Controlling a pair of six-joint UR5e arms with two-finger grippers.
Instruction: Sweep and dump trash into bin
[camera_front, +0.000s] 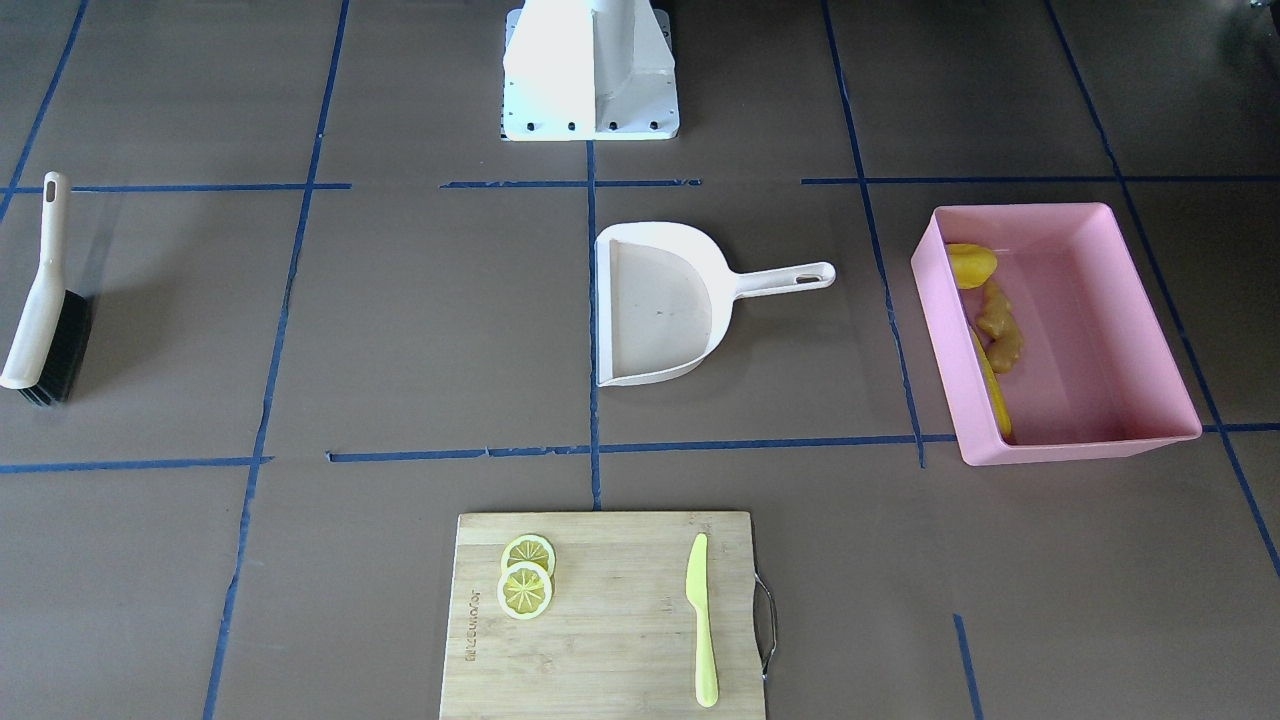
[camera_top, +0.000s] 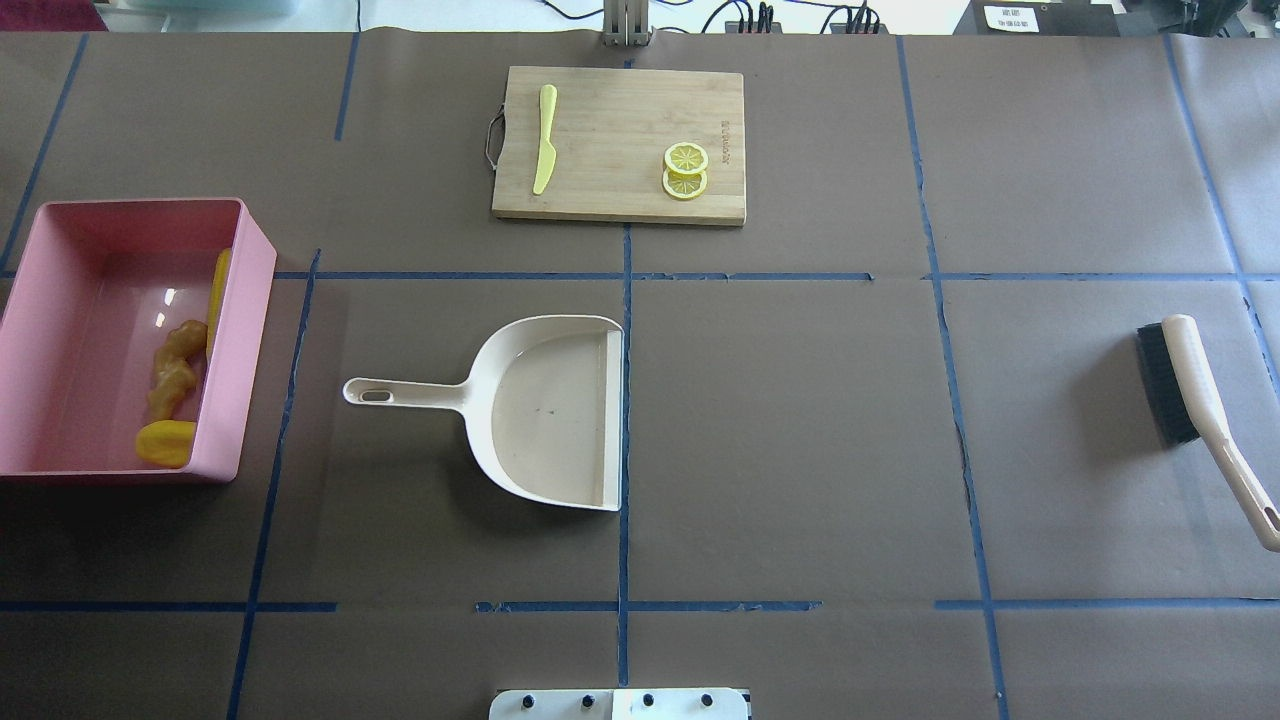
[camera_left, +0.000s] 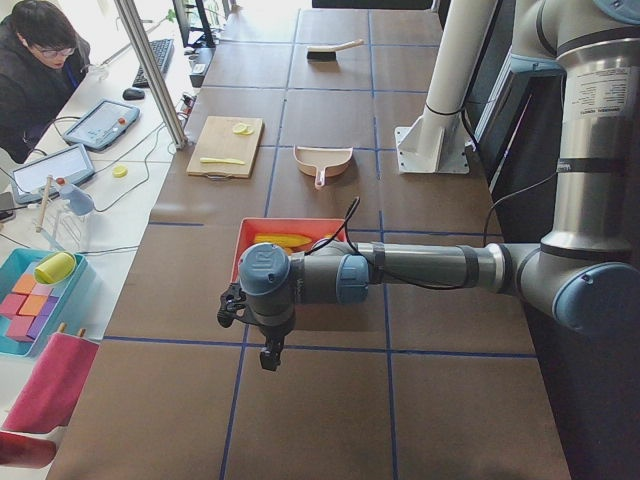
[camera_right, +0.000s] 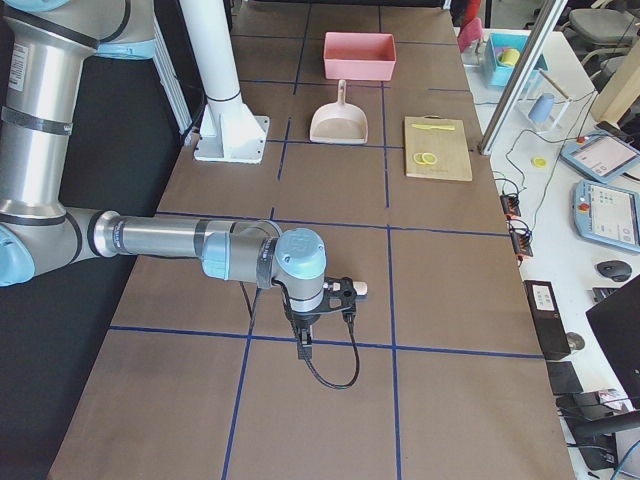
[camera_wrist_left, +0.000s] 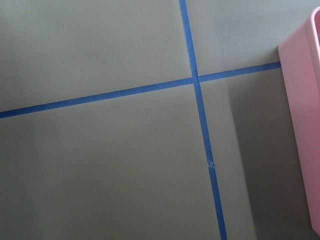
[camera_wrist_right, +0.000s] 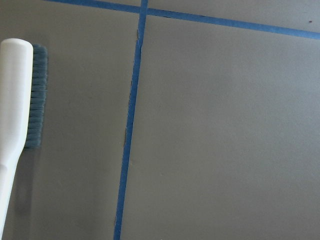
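The pink bin (camera_top: 250, 330) stands at the table's left end. It holds all the trash: the yellow corn cob (camera_top: 217, 290), the tan-orange ginger root (camera_top: 172, 365) and the yellow potato-like lump (camera_top: 165, 443), all along one wall. The front-facing view shows the bin (camera_front: 1080, 440) too. My left gripper (camera_left: 233, 306) hovers beyond the bin's outer side and my right gripper (camera_right: 345, 290) hovers near the brush; both show only in the side views, so I cannot tell whether they are open or shut. The left wrist view shows the bin's wall (camera_wrist_left: 305, 125).
The empty beige dustpan (camera_top: 545, 420) lies mid-table with its handle toward the bin. The brush (camera_top: 1200, 400) lies at the right end and shows in the right wrist view (camera_wrist_right: 12, 125). A cutting board (camera_top: 620, 190) with two lemon slices (camera_top: 685, 170) and a knife (camera_top: 545, 138) is at the far side.
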